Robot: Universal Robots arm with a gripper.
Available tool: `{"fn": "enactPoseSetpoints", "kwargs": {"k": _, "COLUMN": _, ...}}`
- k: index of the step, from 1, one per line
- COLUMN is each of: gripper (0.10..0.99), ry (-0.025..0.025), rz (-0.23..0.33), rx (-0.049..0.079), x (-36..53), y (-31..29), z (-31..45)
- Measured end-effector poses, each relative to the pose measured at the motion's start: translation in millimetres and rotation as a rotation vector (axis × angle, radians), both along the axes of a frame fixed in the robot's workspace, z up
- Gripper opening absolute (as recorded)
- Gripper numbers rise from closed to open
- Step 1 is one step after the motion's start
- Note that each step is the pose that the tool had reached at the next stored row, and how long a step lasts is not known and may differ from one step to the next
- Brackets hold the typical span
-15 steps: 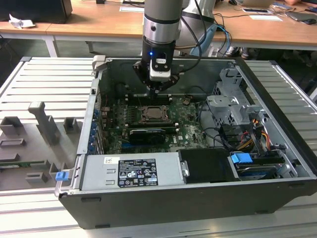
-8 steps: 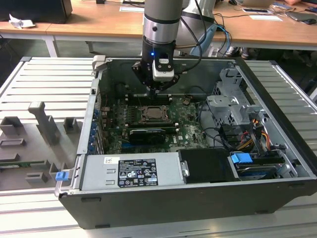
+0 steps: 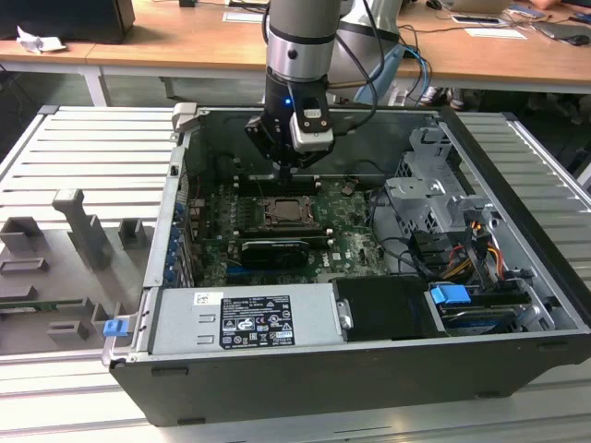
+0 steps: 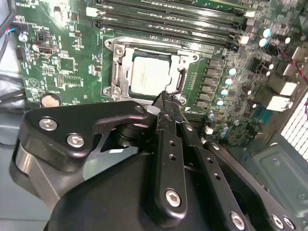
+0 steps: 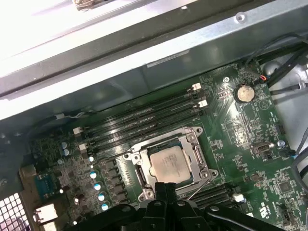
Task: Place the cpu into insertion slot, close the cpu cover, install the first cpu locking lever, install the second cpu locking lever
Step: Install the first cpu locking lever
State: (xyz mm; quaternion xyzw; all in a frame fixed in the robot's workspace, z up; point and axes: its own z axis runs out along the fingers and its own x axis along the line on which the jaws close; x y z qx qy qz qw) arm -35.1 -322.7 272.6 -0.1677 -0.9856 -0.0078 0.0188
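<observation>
Your black metal claw (image 4: 166, 97), fingers pressed together, sits at the rim of the square black-and-silver insertion slot (image 5: 137, 168). The pale silver-grey square cpu (image 5: 168, 166) lies seated there under the lowered thin silver cpu cover (image 5: 185, 139), so the claw is probably placed for lever work.

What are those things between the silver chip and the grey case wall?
In the first wrist view, long black memory slots lie side by side between the cpu and the case wall.

Room above the chip (image 5: 168, 163) is open, except where the gripper (image 3: 288, 169) hangs over its edge. Memory slots (image 5: 144, 115) border one side, the graphics card (image 3: 274, 249) another; cables (image 3: 397, 247) crowd the exterior view's right.
</observation>
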Motion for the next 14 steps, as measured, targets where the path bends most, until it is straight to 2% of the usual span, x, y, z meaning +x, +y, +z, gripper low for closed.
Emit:
{"fn": "enactPoseSetpoints", "kwargs": {"k": 6, "gripper": 0.106, "ry": -0.0001, "rz": 0.077, "rx": 0.0, "x": 0.1, "y": 0.0, "z": -0.3}}
{"fn": "enactPoseSetpoints", "kwargs": {"k": 9, "gripper": 0.106, "ry": -0.0012, "rz": 0.132, "rx": 0.0, "x": 0.1, "y": 0.0, "z": -0.5}}
{"fn": "enactPoseSetpoints", "kwargs": {"k": 14, "gripper": 0.106, "ry": -0.0066, "rz": 0.27, "rx": 0.0, "x": 0.0, "y": 0.0, "z": -0.9}}
